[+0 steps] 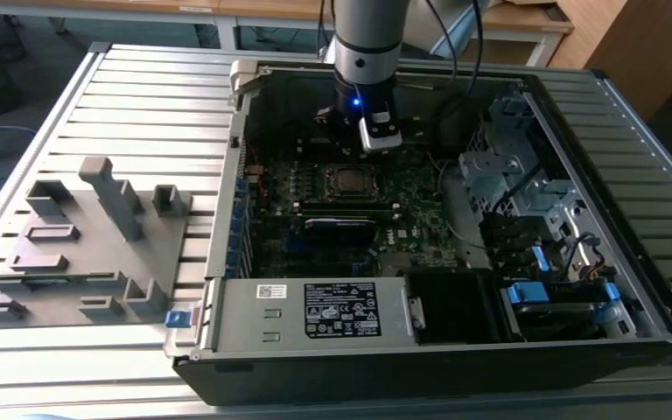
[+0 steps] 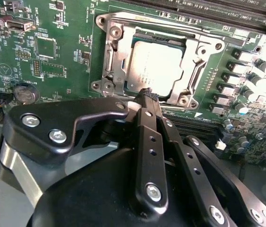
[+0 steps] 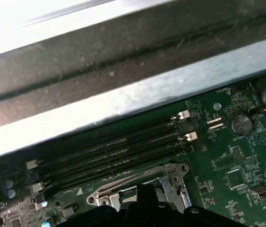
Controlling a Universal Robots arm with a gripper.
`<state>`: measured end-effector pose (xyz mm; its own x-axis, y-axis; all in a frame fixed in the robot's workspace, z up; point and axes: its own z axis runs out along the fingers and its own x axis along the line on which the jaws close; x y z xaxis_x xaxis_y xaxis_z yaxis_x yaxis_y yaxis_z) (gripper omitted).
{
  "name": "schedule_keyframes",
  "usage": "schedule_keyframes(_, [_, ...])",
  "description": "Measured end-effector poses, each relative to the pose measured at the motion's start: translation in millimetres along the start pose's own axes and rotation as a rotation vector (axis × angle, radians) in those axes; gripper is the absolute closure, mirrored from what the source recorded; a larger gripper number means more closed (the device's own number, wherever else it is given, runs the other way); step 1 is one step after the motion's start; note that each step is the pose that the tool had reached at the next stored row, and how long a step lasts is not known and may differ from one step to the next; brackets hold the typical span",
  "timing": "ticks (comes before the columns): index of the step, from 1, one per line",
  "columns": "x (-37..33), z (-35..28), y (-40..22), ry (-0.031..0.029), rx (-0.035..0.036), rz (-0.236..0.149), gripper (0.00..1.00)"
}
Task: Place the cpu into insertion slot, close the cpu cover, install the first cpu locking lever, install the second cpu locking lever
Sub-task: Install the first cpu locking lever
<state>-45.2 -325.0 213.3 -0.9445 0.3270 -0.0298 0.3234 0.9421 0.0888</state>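
You are seeing the dull silver-grey square cpu [image 2: 154,66] sitting in the insertion slot [image 1: 349,180] | silvery windowed cpu cover [image 2: 196,56] lying over it | black pincer [image 2: 147,94] hovering closed, gripping nothing

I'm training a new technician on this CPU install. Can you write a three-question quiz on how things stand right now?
1. True or false: the cpu sits in the insertion slot.
2. The cpu cover is: A) down around the chip, B) lifted upright, C) off the board.
3. What is the gripper closest to?

Key: 1 true; 2 A; 3 the socket's far edge.
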Motion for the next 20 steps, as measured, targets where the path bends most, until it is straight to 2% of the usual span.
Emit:
schedule_keyframes(5, [-0.1,0.2,-0.2,0.0000,0.0005,-0.005,0.89])
schedule_keyframes(10, [-0.3,0.5,-0.7,-0.0009,0.0115,-0.039,0.89])
schedule_keyframes(12, [-0.3,0.6,-0.9,-0.0030,0.0210,-0.054,0.89])
schedule_keyframes(17, [-0.4,0.6,-1.1,-0.0127,0.0580,-0.086,0.89])
schedule_keyframes(18, [-0.5,0.6,-1.5,-0.0135,0.0617,-0.090,0.89])
schedule_keyframes(20, [-0.7,0.5,-2.1,-0.0133,0.0618,-0.096,0.89])
